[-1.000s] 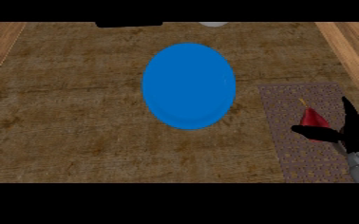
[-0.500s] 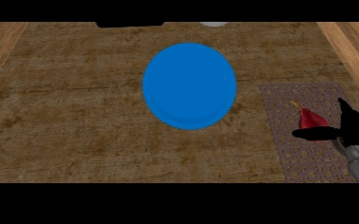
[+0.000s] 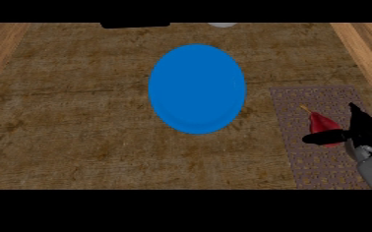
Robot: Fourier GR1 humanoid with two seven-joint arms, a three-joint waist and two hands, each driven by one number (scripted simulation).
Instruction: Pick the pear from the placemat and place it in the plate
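Right hand point(image 3: 341, 136) was open over the pear point(image 3: 324, 123) on the mat point(image 3: 305, 167), stem pointing up-left off the palm; plate point(image 3: 197, 88) lay well left of the hand.

Solid bright blue plate point(image 3: 197, 88), dark red pear point(image 3: 323, 123) with a pale tan stem, grey-brown placemat point(image 3: 305, 103) with a fine dotted weave, mottled brown wood-grain counter point(image 3: 80, 123), black right hand point(image 3: 344, 135) on a grey forearm point(image 3: 361, 156)
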